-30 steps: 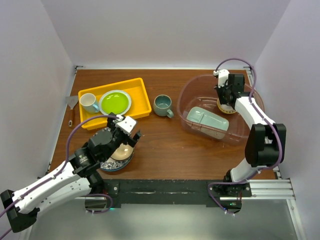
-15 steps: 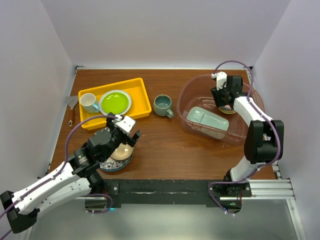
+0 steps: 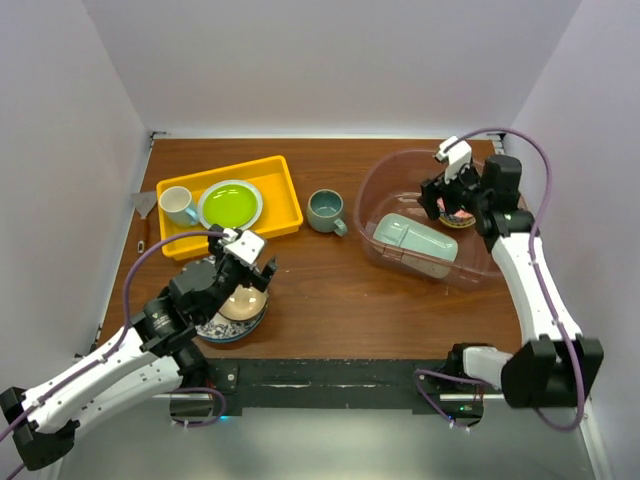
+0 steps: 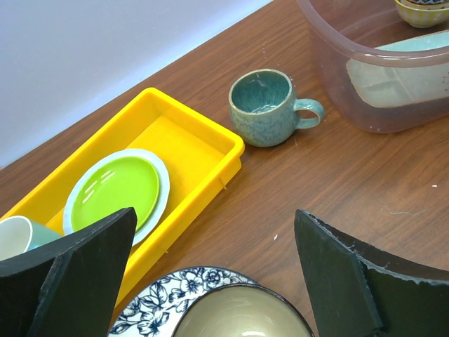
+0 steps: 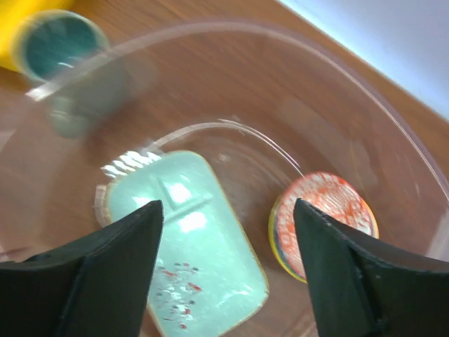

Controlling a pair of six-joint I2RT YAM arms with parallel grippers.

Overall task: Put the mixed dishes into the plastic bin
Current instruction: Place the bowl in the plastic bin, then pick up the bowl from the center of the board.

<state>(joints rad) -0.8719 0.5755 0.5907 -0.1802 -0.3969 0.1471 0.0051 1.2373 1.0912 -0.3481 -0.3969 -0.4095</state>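
Since a second ago the right gripper [image 3: 445,203] has let go of the red-marked dish [image 3: 459,216] and its arm has swung out to the right; the left arm has barely shifted

From above, that dish sits in the far right part of the plastic bin [image 3: 395,190], and the mint-green tray [image 3: 415,243] lies flat in the bin's middle. The right gripper hangs over the bin's inside, just left of the dish, with its jaws apart and nothing between them. The grey-green mug [image 3: 325,210] stands upright on the worktop [image 3: 340,300] just left of the bin. Further left of the bin a yellow tray [image 3: 272,195] carries a green plate [image 3: 230,204] and a white cup [image 3: 178,205]. Well away from the bin, towards the near left, the left gripper [image 3: 250,268] hovers spread wide and empty above the tan bowl [image 3: 243,305], which rests on the blue-patterned plate [image 3: 222,328]

At the left wrist, the two dark fingers [image 4: 77,274] stand far apart with bowl and plate below them, neither touched. The mug's handle points toward the bin

At the right wrist, the fingers [image 5: 119,274] are parted and hold nothing. Below them the tray and the dish lie just beside each other on the bin's floor, and the mug shows blurred through the bin's wall
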